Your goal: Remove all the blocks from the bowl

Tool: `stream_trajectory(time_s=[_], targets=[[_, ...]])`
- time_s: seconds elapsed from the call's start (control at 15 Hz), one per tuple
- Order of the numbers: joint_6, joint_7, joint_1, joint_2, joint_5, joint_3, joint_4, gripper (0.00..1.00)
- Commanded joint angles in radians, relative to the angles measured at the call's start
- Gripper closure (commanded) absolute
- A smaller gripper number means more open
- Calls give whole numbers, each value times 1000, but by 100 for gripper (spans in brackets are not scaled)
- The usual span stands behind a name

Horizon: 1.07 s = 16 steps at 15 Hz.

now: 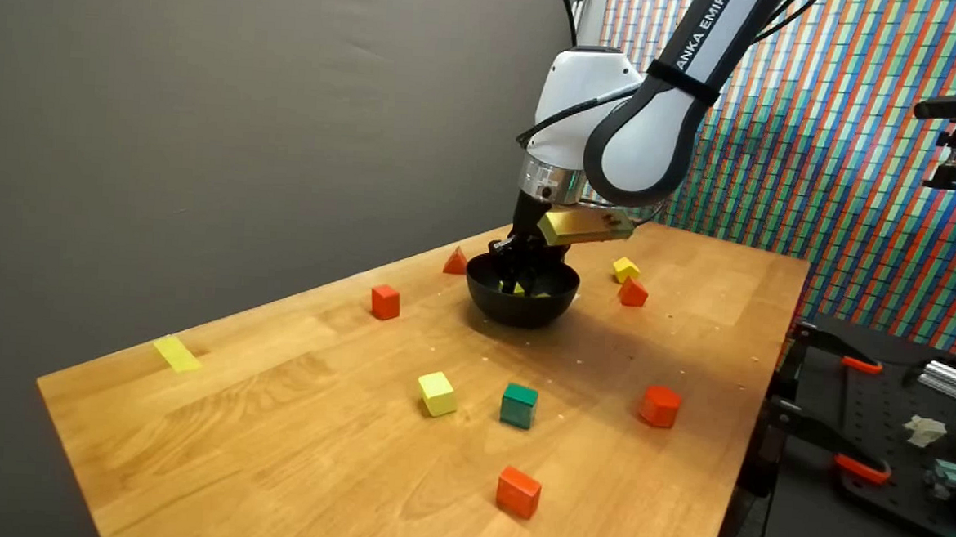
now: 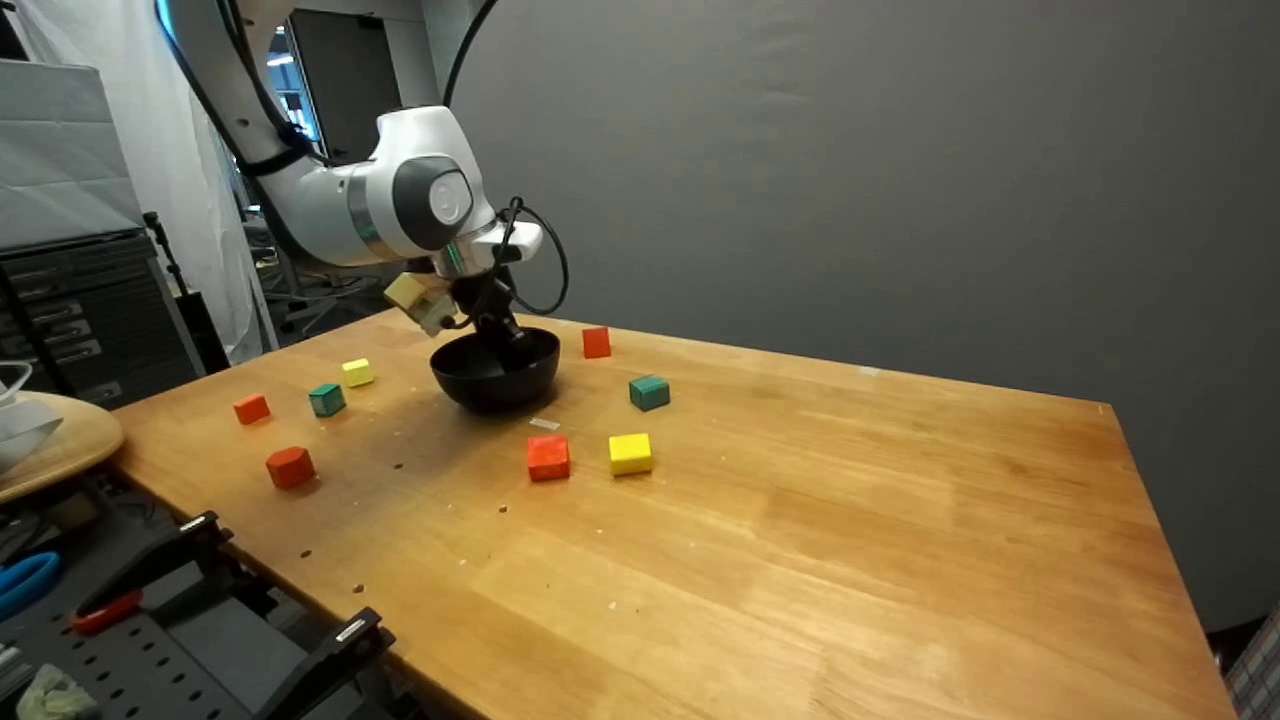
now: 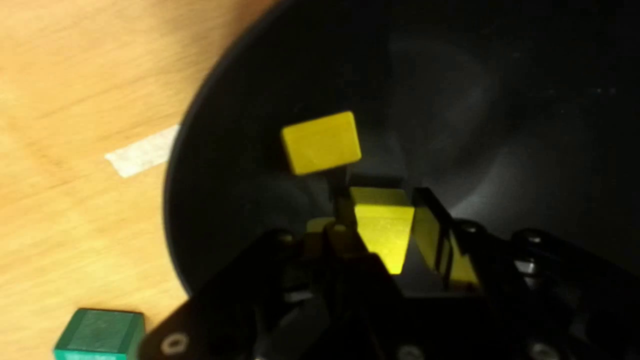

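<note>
The black bowl (image 1: 521, 310) stands on the wooden table; it also shows in an exterior view (image 2: 490, 390) and fills much of the wrist view (image 3: 450, 125). My gripper (image 3: 382, 212) points down into the bowl, its fingertips below the rim. Its fingers are close together with a yellow block (image 3: 385, 232) between them, apparently shut on it; the left finger hides part of that block. Another yellow block (image 3: 321, 143) lies loose in the bowl. A small yellow patch (image 3: 319, 225) shows behind the left finger; I cannot tell what it is.
Blocks lie around the bowl: a red one (image 1: 385, 302), a yellow one (image 1: 438, 394), a green one (image 1: 519, 406), a red hexagonal one (image 1: 660, 406), and others. A grey wall (image 1: 289, 128) stands along the far edge. Black clamps (image 1: 828, 450) sit beside the table.
</note>
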<state>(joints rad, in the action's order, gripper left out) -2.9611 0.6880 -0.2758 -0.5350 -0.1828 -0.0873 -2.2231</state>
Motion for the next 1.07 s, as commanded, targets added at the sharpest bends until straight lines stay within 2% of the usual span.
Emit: stream_trajectory(time_s=[0.0,0.13,0.2,0.4,0.6,0.8,0.93,1.0], targets=[[17,-65,-17,-36,92,-4,61,70],[17,-77,-49,-26,94,-31,51,72],[35,-93,-66,16,80,-40,11,83],[73,-146,-84,120,76,-34,-69,84],[80,-158,-104,275,69,-27,-184,84],[80,-69,-152,428,-1,-70,-296,84],[122,21,-139,539,-71,-56,-390,84],[135,85,-168,589,-98,-90,-446,84]])
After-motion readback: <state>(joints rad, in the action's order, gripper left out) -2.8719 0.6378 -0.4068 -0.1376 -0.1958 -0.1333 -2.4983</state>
